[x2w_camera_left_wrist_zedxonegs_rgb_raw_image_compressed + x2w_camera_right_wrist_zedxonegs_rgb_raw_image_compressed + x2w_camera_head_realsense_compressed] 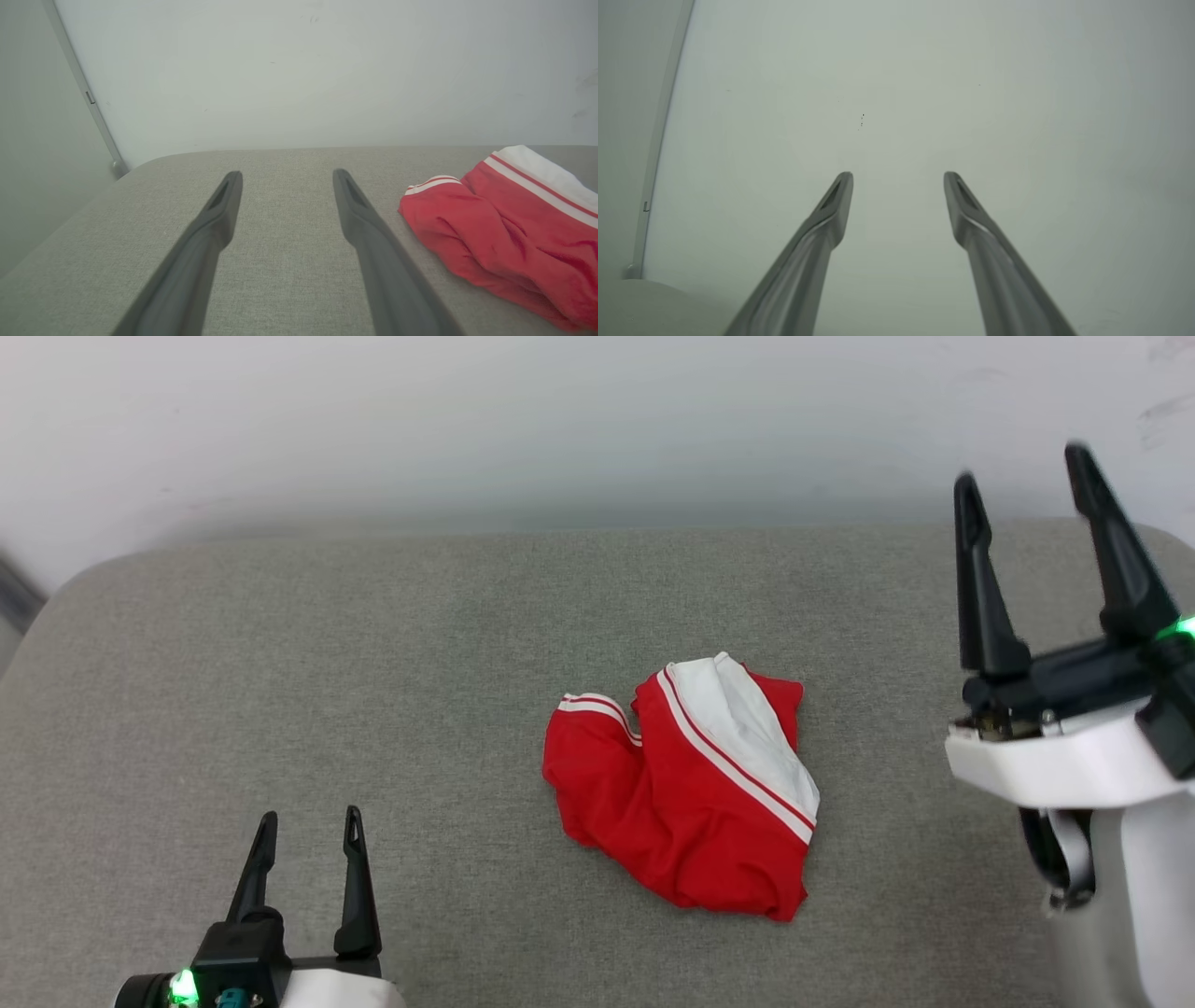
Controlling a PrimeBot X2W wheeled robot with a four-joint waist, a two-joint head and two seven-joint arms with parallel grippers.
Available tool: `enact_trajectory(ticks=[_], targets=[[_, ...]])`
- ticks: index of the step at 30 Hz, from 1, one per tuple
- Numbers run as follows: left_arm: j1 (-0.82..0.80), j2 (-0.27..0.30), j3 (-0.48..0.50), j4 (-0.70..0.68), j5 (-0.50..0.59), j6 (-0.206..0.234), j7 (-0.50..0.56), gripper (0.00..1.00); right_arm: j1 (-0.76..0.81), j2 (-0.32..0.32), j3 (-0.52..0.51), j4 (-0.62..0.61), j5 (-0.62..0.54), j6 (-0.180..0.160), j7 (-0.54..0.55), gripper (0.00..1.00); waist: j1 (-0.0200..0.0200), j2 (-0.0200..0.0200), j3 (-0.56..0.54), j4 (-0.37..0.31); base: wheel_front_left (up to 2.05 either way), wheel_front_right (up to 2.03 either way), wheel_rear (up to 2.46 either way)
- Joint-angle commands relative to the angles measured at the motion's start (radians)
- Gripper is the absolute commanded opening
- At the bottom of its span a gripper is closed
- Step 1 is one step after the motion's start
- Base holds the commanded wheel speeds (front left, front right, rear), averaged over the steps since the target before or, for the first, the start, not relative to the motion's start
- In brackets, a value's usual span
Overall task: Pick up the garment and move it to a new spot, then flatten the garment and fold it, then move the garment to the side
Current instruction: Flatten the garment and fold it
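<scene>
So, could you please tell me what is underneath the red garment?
The garment lies crumpled on the grey fabric surface. Whatever sits beneath its folds is covered, so I cannot tell.

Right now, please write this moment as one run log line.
step: pick-up not started | shirt: crumpled on grey fabric surface, untouched | left jaws: open, empty, low | right jaws: open, empty, raised

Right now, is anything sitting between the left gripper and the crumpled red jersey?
Nothing visible does. The left gripper, open, is at the near left; the red jersey lies crumpled near the middle of the grey upholstered surface, and the stretch between them is bare fabric.
</scene>
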Motion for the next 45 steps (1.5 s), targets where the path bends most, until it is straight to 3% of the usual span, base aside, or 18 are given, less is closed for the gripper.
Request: enact_trajectory(ticks=[1, 7, 10, 16, 22, 28, 35, 43, 44, 45], targets=[[-0.017, -0.003, 0.001, -0.003, 0.005, -0.002, -0.003, 1.00, -0.053, -0.035, 0.026, 0.005, 0.004, -0.001, -0.002, 1.00, -0.0001, -0.0001, 0.007, 0.004, 0.00, 0.00, 0.00], [-0.022, -0.007, 0.005, -0.004, 0.006, -0.004, -0.003, 1.00, -0.223, -0.186, 0.201, 0.141, 0.040, -0.001, -0.002, 1.00, -0.0001, -0.0001, 0.017, 0.004, 0.00, 0.00, 0.00], [-0.024, -0.009, 0.009, -0.011, 0.009, -0.003, -0.003, 1.00, -0.341, -0.283, 0.392, 0.255, 0.155, -0.001, 0.131, 1.00, -0.0001, -0.0001, 0.028, -0.002, 0.00, 0.00, 0.00], [-0.043, -0.011, 0.015, -0.022, 0.009, -0.007, -0.003, 1.00, -0.502, -0.442, 0.725, 0.303, 0.389, -0.001, 0.452, 1.00, -0.0001, -0.0001, 0.062, -0.006, 0.00, 0.00, 0.00], [-0.074, -0.012, 0.011, -0.019, 0.006, -0.011, -0.003, 1.00, -0.619, -0.528, 0.967, 0.325, 0.617, -0.001, 0.722, 1.00, -0.0001, -0.0001, 0.110, 0.002, 0.00, 0.00, 0.00], [-0.112, -0.013, 0.005, -0.014, 0.002, -0.015, -0.003, 1.00, -0.696, -0.544, 1.138, 0.363, 0.740, -0.001, 0.878, 1.00, -0.0001, -0.0001, 0.163, 0.021, 0.00, 0.00, 0.00], [-0.147, -0.014, -0.006, -0.002, -0.007, -0.015, -0.003, 1.00, -0.672, -0.502, 1.221, 0.456, 0.793, -0.001, 0.896, 1.00, -0.0001, -0.0001, 0.211, 0.038, 0.00, 0.00, 0.00], [-0.160, -0.014, -0.003, 0.019, -0.011, -0.009, -0.003, 1.00, -0.591, -0.470, 1.241, 0.519, 0.789, -0.001, 0.857, 1.00, -0.0001, -0.0001, 0.221, 0.038, 0.00, 0.00, 0.00], [-0.154, -0.014, 0.001, 0.024, -0.008, -0.010, -0.003, 1.00, -0.592, -0.464, 1.242, 0.517, 0.780, 0.000, 0.831, 0.00, -0.0001, -0.0001, 0.214, 0.028, 0.00, 0.00, 0.00], [-0.151, -0.014, 0.002, 0.027, -0.007, -0.012, -0.003, 1.00, -0.598, -0.462, 1.240, 0.515, 0.774, -0.001, 0.816, 0.00, -0.0001, -0.0001, 0.210, 0.023, 0.00, 0.00, 0.00]])
